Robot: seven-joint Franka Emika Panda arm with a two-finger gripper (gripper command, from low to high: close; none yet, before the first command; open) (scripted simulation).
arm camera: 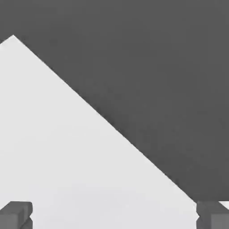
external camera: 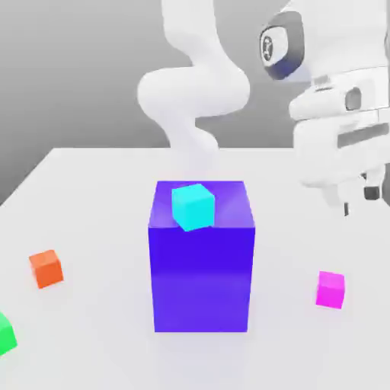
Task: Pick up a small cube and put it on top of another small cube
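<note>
Green cube [external camera: 5,334], cut off by the frame, lies nearest in the exterior view; the magenta cube [external camera: 330,290] sits on the table [external camera: 99,343], to the exterior view's right of the blue block [external camera: 201,278]. Probably still the approach: the next move wants the arm lowered over magenta. In the hand view the jaws [arm camera: 114,215] stand spread, empty; the cubes' stacking order remains unclear.

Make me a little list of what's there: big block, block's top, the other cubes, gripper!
big block: blue-violet block, standing on the white table
block's top: cyan cube
other cubes: orange cube and green cube toward the exterior view's left; magenta cube toward its right, all on the table
gripper: open, holding nothing, above the table
stacking: no small cube on another
</note>
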